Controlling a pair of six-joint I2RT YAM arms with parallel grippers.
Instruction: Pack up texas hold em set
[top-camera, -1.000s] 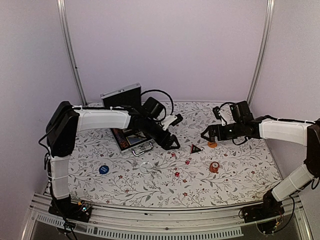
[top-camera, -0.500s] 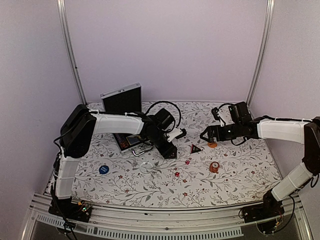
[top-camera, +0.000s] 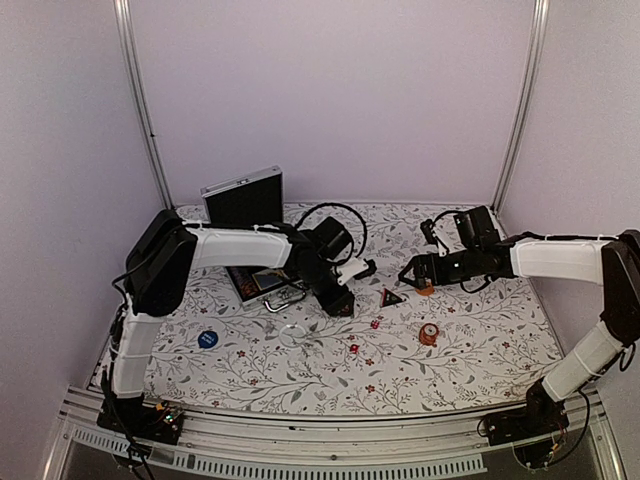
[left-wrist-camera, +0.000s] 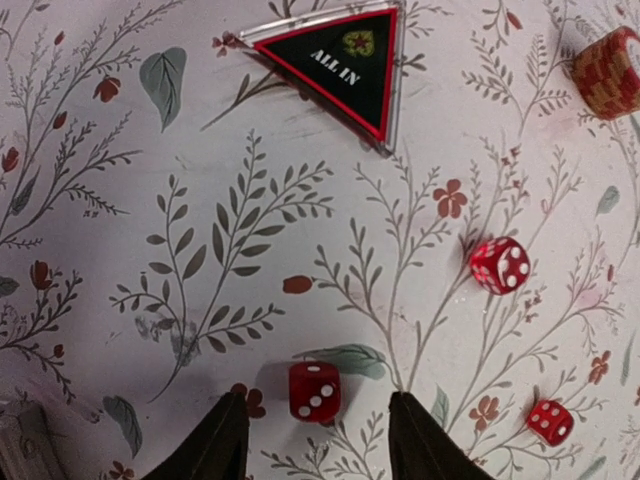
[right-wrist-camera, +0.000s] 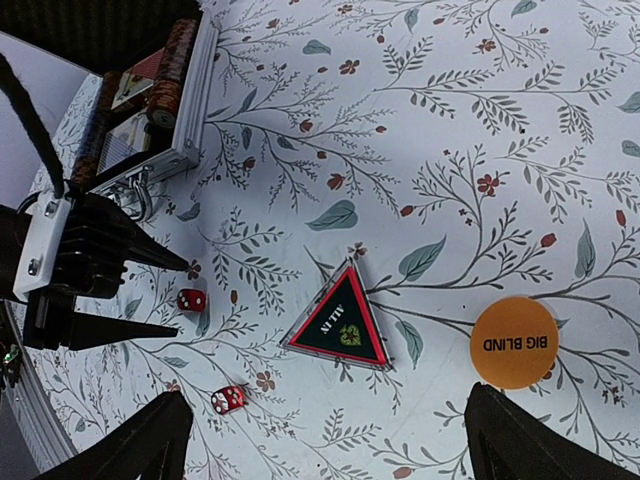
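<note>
Top external: the silver briefcase (top-camera: 245, 198) is standing open at the far left of the counter (top-camera: 480, 350), lid upright. The left claw (top-camera: 340, 303) is reaching down just right of it, and the right claw (top-camera: 408, 275) is hovering near a triangular token (top-camera: 392, 297). Left wrist: the left claw (left-wrist-camera: 314, 398) is straddling a red die (left-wrist-camera: 314, 390), half open and gripping nothing, so the step in hand is judged to be gathering loose dice. The next move is calling for a centred pinch and a lift toward the case. The token is reading "ALL IN". Right wrist: the right claw (right-wrist-camera: 328, 400) is gaping fully, empty, above that token, beside an orange round token (right-wrist-camera: 514, 342) reading "BIG BLIND".
</note>
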